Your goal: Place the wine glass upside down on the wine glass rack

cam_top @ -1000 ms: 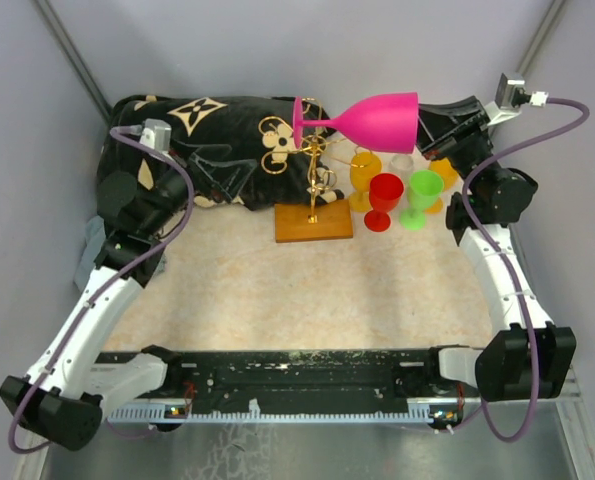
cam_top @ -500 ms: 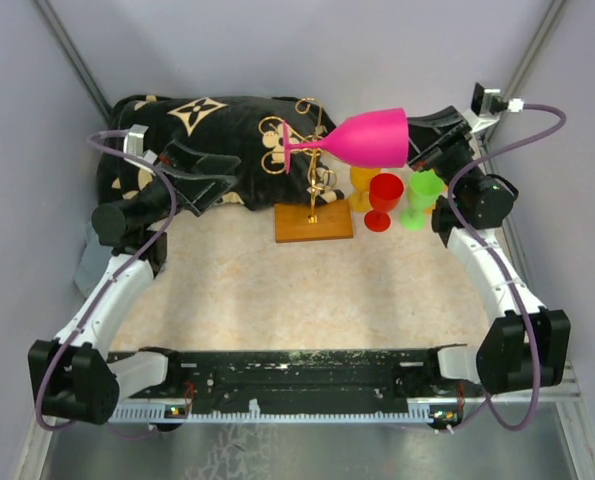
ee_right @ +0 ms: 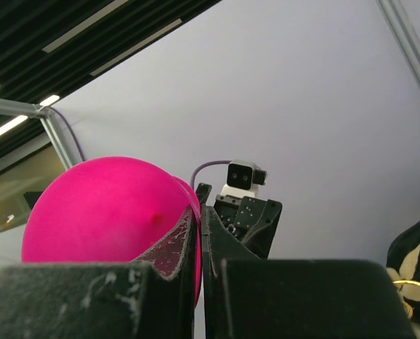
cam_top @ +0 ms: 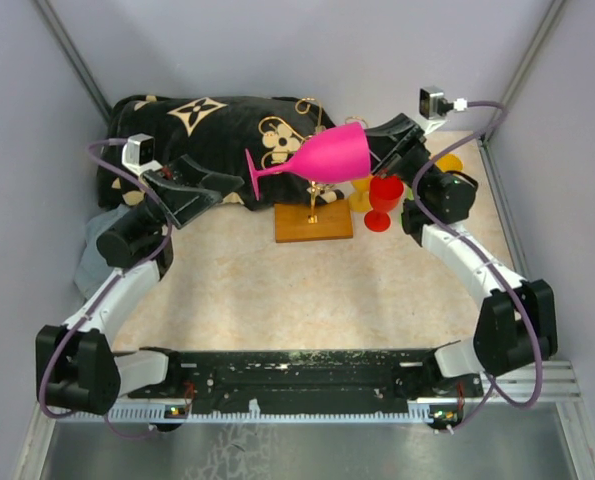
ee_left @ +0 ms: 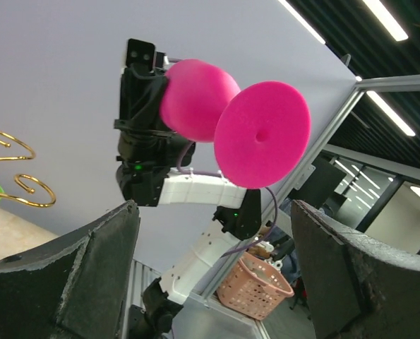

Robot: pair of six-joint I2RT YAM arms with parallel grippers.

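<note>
Handover looks like the step in hand. The bright pink plastic wine glass (cam_top: 329,153) is in the air just above the thin gold wire wine glass rack (cam_top: 314,224) with its orange-brown wooden base. Over the last second it has swung from lying level, high to the right of the rack, to a slant across the rack's top, with its round foot now dipping to the rack's left. The right gripper (cam_top: 369,152) has its fingers pressed together, pinching the bowl's rim. The left gripper (cam_top: 227,188) has risen left of the rack with its fingers spread wide and empty, facing the foot. The glass is not inverted yet, so a regrip at the stem probably comes first.
</note>
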